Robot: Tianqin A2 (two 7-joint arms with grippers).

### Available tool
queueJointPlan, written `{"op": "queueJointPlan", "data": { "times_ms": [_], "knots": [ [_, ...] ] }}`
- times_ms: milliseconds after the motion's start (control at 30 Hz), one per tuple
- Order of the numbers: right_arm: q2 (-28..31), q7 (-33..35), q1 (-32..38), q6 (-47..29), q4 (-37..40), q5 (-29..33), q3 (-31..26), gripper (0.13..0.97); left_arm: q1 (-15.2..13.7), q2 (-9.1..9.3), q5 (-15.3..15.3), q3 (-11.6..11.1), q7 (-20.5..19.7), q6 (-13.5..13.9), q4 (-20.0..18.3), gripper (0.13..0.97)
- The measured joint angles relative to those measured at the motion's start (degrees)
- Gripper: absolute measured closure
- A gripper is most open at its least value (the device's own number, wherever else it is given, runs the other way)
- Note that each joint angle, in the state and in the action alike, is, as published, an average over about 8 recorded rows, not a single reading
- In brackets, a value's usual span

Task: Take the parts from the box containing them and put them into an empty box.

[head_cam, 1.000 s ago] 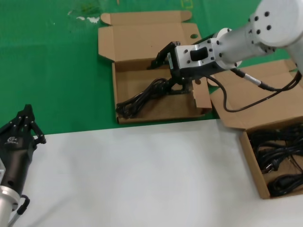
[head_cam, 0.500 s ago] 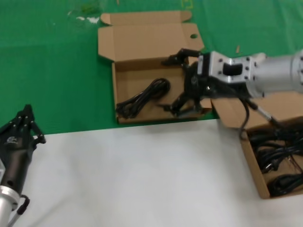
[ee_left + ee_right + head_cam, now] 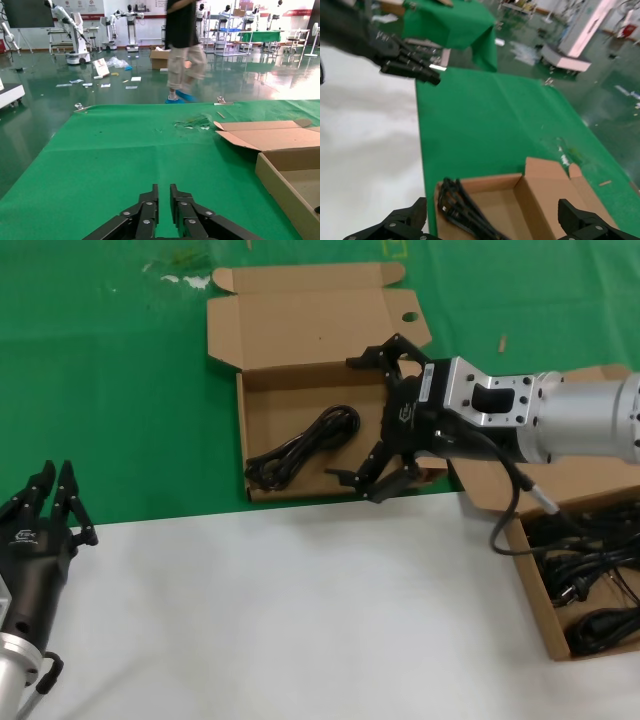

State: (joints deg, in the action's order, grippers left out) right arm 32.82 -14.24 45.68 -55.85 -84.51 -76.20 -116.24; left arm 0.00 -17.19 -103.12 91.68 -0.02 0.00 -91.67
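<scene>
My right pincer [image 3: 375,420] hangs spread wide and empty over the right end of the holed box [image 3: 268,400], where one cable [image 3: 300,448] lies. My left pincer [image 3: 50,502] waits nearly closed at the counter's [image 3: 300,620] left edge, while more cables [image 3: 585,575] fill the other box [image 3: 535,585] on the right.

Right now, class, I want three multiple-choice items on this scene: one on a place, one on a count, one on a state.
1. Where does the single black cable bundle lie?
A. in the holed-lid box
B. on the white surface
C. on the green cloth

2. How many cardboard boxes show in the head view?
A. one
B. two
C. three

3. How is the right gripper?
A. shut on a cable
B. open, holding nothing
C. out of view

Answers: 1 A, the bundle rests on that box's floor. 2 B, the holed-lid box and the cable-filled box. 3 B, its fingers spread wide, empty.
</scene>
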Motion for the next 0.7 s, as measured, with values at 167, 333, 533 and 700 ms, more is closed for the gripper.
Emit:
{"op": "queueJointPlan", "data": {
  "times_ms": [167, 333, 533, 700],
  "knots": [
    [-0.98, 0.91, -2.86, 3.52, -0.45, -1.7, 1.55, 0.191, 0.0, 0.0, 0.0, 0.0, 0.0, 0.0, 0.0, 0.868],
    [-2.05, 1.9, -6.0, 7.36, -0.95, -3.55, 3.24, 0.147, 0.0, 0.0, 0.0, 0.0, 0.0, 0.0, 0.0, 0.85],
    [-3.38, 3.09, -9.91, 12.08, -1.56, -5.82, 5.33, 0.137, 0.0, 0.0, -0.01, 0.0, 0.0, 0.0, 0.0, 0.743],
    [-4.49, 4.11, -13.13, 16.06, -2.06, -7.75, 7.07, 0.131, 0.0, 0.0, -0.01, 0.0, 0.0, 0.0, 0.0, 0.648]
  ]
}}
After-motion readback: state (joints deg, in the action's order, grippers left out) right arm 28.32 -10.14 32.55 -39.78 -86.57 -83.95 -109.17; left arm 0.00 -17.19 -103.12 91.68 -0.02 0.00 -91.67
